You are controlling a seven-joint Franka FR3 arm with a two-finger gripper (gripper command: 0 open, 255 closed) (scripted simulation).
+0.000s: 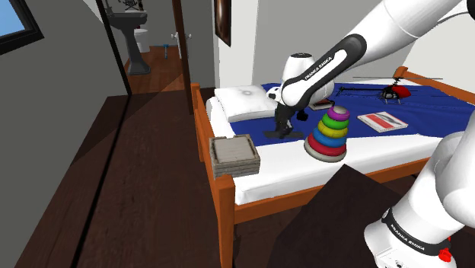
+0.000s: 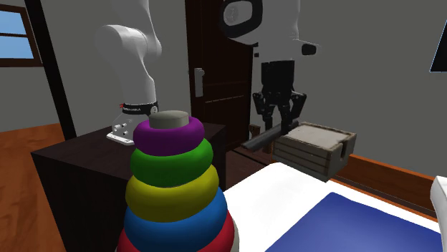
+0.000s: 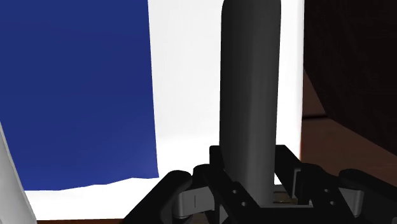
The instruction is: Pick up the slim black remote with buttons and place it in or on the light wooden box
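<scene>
Bed (image 1: 282,164): end effector (image 3: 248,159) clasps remote (image 3: 249,76), buttons hidden.

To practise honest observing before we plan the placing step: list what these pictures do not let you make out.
1. Remote buttons: the wrist view shows one plain dark side; too small in the shoulder view.
2. Ring stacker base: cut off by the second exterior view's bottom edge.
3. Wooden box: open or lidded is unclear; small in the shoulder view, seen nearly edge-on in the second exterior view.
</scene>
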